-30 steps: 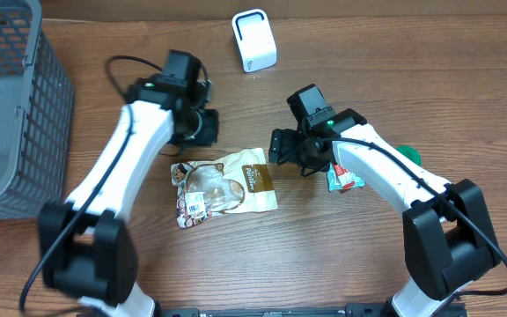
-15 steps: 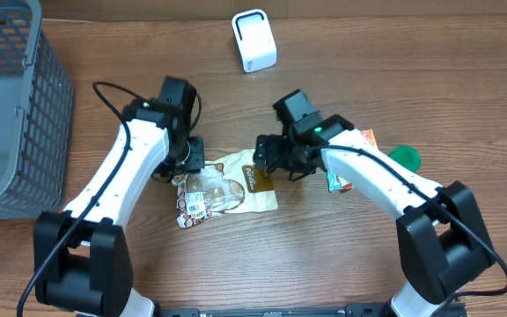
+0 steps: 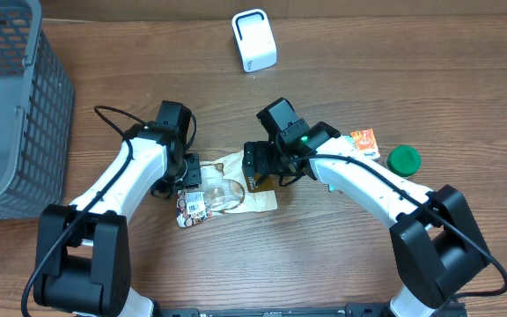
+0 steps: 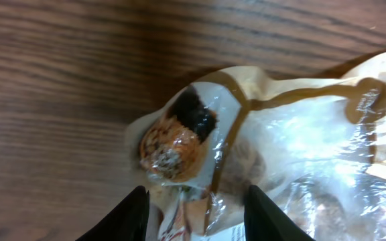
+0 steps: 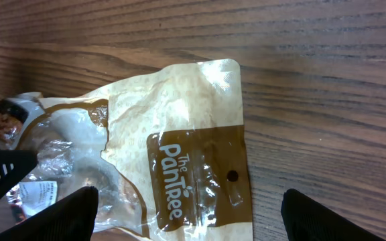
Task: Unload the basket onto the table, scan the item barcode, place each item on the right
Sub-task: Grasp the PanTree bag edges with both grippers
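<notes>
A tan and brown snack bag (image 3: 227,187) lies flat on the wooden table, with a white barcode label (image 3: 194,204) near its left end. My left gripper (image 3: 186,173) hovers over that end. In the left wrist view its fingertips (image 4: 131,215) stand apart on either side of the crinkled bag corner (image 4: 200,134), with the left gripper (image 4: 196,219) open. My right gripper (image 3: 258,167) hangs over the bag's brown header (image 5: 200,181). The right gripper (image 5: 193,221) is wide open and holds nothing. The white scanner (image 3: 253,40) stands at the back of the table.
A grey mesh basket (image 3: 7,106) fills the far left. To the right of the right arm lie an orange packet (image 3: 364,142) and a green round lid (image 3: 404,159). Black cables trail behind the left arm.
Both arms have closed in on the bag. The left gripper came forward to its left end and opened. The right gripper slid left over the header, uncovering the orange packet.
</notes>
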`<state>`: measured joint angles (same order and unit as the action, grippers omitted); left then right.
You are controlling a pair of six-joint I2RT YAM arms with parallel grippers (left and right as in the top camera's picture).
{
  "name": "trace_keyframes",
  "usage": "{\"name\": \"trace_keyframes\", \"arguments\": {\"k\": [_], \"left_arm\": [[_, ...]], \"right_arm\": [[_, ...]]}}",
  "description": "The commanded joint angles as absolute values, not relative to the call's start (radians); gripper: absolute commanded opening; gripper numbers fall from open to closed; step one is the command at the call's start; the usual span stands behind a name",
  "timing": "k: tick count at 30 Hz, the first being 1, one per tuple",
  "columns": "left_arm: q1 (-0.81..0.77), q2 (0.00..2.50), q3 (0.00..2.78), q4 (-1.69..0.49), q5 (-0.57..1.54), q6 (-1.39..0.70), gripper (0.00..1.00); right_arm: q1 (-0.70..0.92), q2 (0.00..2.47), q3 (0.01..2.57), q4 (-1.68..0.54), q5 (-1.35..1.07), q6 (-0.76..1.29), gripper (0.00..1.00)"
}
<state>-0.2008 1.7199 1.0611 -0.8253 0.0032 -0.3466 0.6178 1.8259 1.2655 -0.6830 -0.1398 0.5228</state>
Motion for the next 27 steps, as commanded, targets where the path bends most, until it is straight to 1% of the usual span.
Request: {"name": "trace_keyframes", "arguments": {"k": [1, 5, 9, 14, 22, 27], "left_arm": [[-0.199, 1.731, 0.993, -0.780, 0.004, -0.363, 0.37], [-0.199, 1.732, 0.938, -0.719, 0.004, -0.363, 0.36], [-0.199, 1.732, 0.916, -0.709, 0.004, -0.363, 0.34], [-0.199, 1.732, 0.911, -0.709, 0.004, -0.363, 0.33], [-0.199, 1.732, 0.911, -0.708, 0.004, -0.363, 0.33], [-0.199, 1.732, 0.911, -0.709, 0.004, -0.363, 0.33]], "right_arm": [[0.628, 1.834, 1.262, -0.682, -0.123, 0.516, 0.89], [0.649, 1.868, 1.262, -0.682, -0.120, 0.516, 0.89], [0.659, 1.898, 1.262, -0.686, -0.128, 0.532, 0.89], [0.673, 1.943, 1.262, -0.723, -0.155, 0.640, 0.89], [0.701, 2.002, 1.262, -0.701, -0.303, 0.640, 0.89], [0.707, 2.033, 1.262, -0.661, -0.451, 0.641, 0.90]]}}
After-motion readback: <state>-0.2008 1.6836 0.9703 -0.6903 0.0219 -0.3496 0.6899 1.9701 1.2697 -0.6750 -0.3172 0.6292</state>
